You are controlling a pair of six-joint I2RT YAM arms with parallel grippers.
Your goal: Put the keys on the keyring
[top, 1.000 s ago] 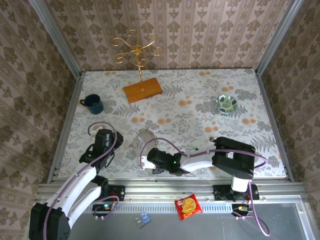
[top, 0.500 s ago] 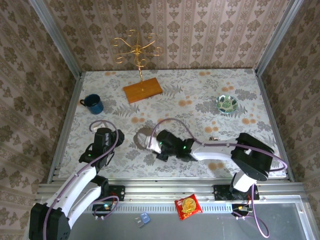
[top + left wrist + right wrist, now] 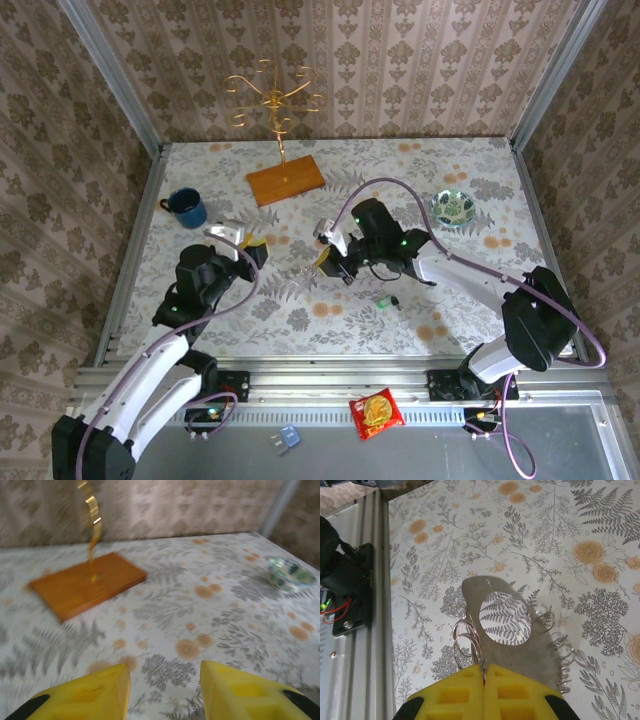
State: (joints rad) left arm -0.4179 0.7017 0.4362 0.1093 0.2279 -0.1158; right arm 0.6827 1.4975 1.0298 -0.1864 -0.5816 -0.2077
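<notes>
Grips the keyring (image 3: 532, 655) w/ right end effector (image 3: 484, 670) over bench (image 3: 480, 300) ctr, yellow pads (image 3: 455, 695) pressed tight together on its near edge. Reads up close as a flat silvery metal plate w/ a big oval cut-out, thin wire split rings strung along both sides. Holds left end effector (image 3: 165, 680) spread, nothing btwn the two yellow fingers (image 3: 85, 695), hovering left of ctr and apart from the keyring. Shows green-headed key (image 3: 383, 301) lying loose on the bench, toward near edge and right of ctr, apart from both end effectors; too tiny for more detail. Around: blue mug (image 3: 187, 208) by left edge, toward far-left corner; gold stand (image 3: 272, 95) w/ curled hooks on an orange-brown wooden base (image 3: 285, 180) at far edge, left of middle; small green-patterned bowl (image 3: 455, 207) toward far-right corner, well apart from the rest. Red snack packet (image 3: 377, 412) on the metal rail (image 3: 560, 415) past near edge, print too small to read. Bench cover matte, w/ grey fern and orange flower pattern.
</notes>
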